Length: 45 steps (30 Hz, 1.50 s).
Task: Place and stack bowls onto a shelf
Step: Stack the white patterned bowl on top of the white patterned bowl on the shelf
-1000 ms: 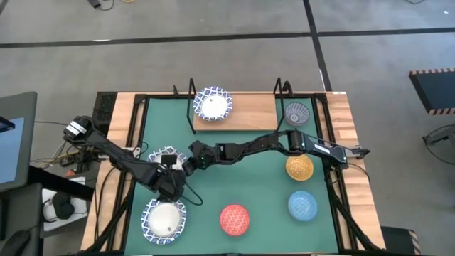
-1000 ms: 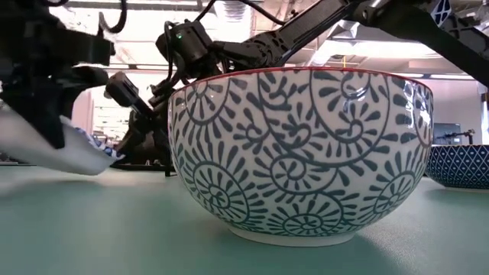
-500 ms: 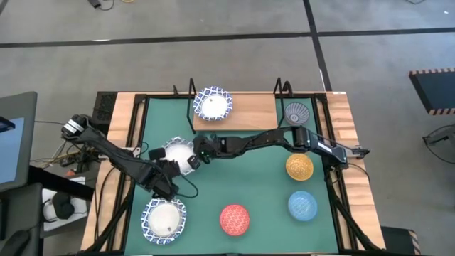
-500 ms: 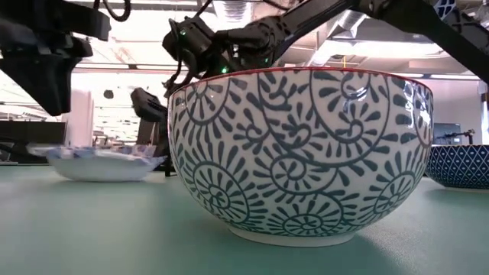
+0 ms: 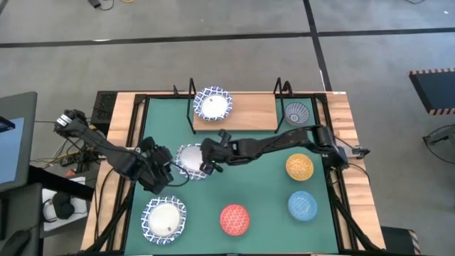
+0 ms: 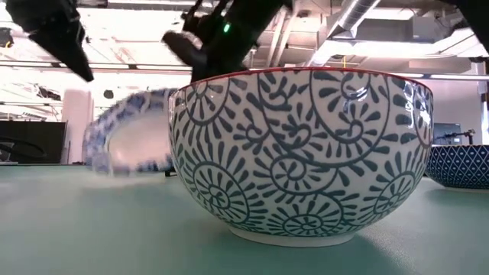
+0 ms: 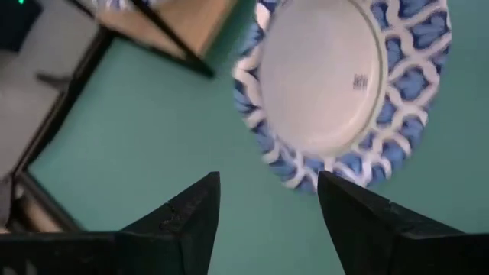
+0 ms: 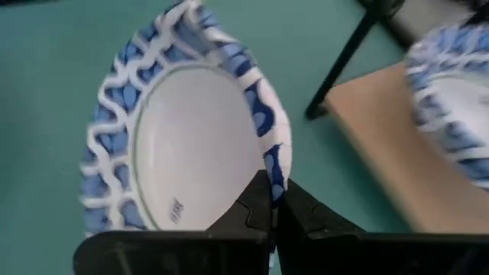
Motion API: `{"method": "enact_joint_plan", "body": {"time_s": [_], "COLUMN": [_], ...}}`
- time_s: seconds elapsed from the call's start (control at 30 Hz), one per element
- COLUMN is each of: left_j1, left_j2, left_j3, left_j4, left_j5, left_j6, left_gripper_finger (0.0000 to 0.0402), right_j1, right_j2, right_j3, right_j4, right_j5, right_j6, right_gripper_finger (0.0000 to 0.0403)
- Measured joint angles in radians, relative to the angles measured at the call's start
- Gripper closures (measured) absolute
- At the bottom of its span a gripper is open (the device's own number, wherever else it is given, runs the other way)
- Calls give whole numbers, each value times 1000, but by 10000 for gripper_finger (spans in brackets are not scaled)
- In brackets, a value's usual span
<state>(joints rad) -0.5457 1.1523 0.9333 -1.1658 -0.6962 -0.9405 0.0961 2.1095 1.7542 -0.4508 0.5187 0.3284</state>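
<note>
A white bowl with a blue patterned rim (image 5: 189, 160) stands steeply tilted over the green mat, left of centre, with its white base (image 8: 191, 153) toward both wrist cameras. My right gripper (image 5: 208, 162) is shut on its rim. My left gripper (image 7: 267, 183) stands open just left of that bowl, touching nothing. The shelf (image 5: 249, 112) stands at the far edge with another white and blue bowl (image 5: 213, 105) resting on its board. In the low view the tilted bowl (image 6: 126, 137) shows behind a large patterned bowl (image 6: 302, 153). My right gripper pinches the bowl's blue rim (image 8: 269, 156) between its two shut fingers (image 8: 252, 202), at the side toward the table's right. The fingers come in on a slant from the right. The bowl is tipped up on edge; whether its lower rim (image 6: 114, 168) touches the mat, I cannot tell.
A third white and blue bowl (image 5: 165, 219) sits near the front left. A red bowl (image 5: 234, 219), a light blue bowl (image 5: 303, 205) and a yellow bowl (image 5: 299, 167) sit on the mat's right half. A grey-blue bowl (image 5: 297, 112) sits right of the shelf.
My left gripper has let go of the white and blue bowl, opened and moved up. My right gripper has carried the bowl a little toward the right. The bowl, lying level on the mat half a second ago, is now tipped up on edge.
</note>
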Motion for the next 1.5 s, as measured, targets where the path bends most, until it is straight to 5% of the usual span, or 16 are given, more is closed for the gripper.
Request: {"method": "enact_joint_plan", "body": {"time_s": [0.33,0.53,0.97,1.37,1.5], "left_j1": [7,42,79,86,113], "left_j2": [-7,-7,-7,-7,-7], "left_j3": [0,-1,-1,-2,-2], "left_j4": [302,320,334,473,484], "left_j5": [-96,-130,-121,-77,-77], "left_j6": [279,318,393,531,535], "left_gripper_finger": [196,206,394,312,323], "right_j1": [73,118,160,172,179], "right_j2": [-158,-176,-187,-187,-187], "right_j3": [-100,-100,-100,-100,-100], "right_j4": [14,-5,-35,-26,-27], "right_j5": [120,208,252,318,318], "right_j6": [-28,-75,-115,-224,-232], "right_gripper_finger": [378,377,377,377,376]}}
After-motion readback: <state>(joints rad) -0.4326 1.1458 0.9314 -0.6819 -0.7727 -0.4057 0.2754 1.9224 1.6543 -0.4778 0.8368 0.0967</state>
